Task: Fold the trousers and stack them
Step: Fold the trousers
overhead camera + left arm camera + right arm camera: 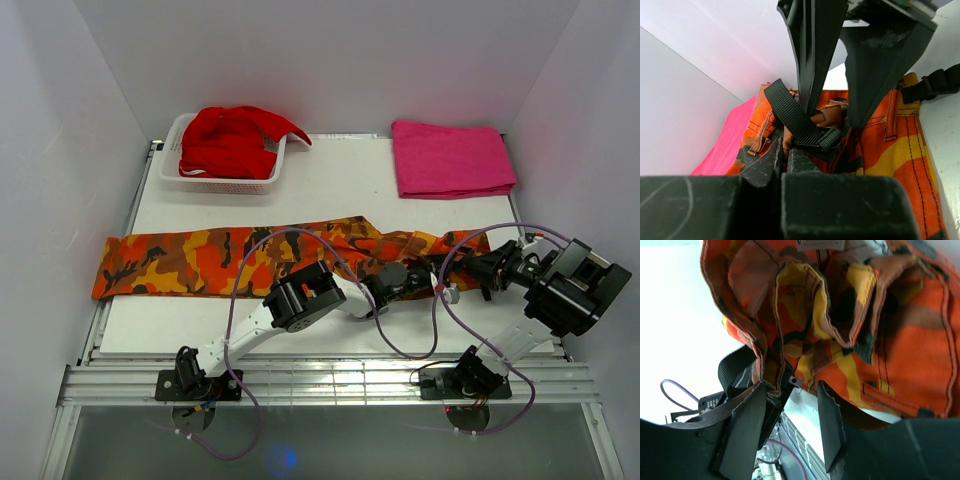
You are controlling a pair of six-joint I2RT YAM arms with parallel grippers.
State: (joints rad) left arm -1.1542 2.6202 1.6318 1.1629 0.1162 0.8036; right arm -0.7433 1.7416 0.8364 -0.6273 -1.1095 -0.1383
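Observation:
The camouflage trousers [220, 262] lie stretched left to right across the white table, waist end at the right. My left gripper [447, 290] is at that waist end. In the left wrist view it [786, 145] is shut, pinching a fold of the trousers [910, 150] beside a black strap [795, 117]. My right gripper [487, 270] faces it from the right. In the right wrist view it [791, 386] is open, its fingertips at the lifted waist edge of the trousers [910, 340], nothing held between them.
A white basket [170, 162] holding a plain red garment [232, 140] stands at the back left. A folded pink cloth [450, 158] lies at the back right. White walls close in on three sides. A metal rail [330, 380] runs along the near edge.

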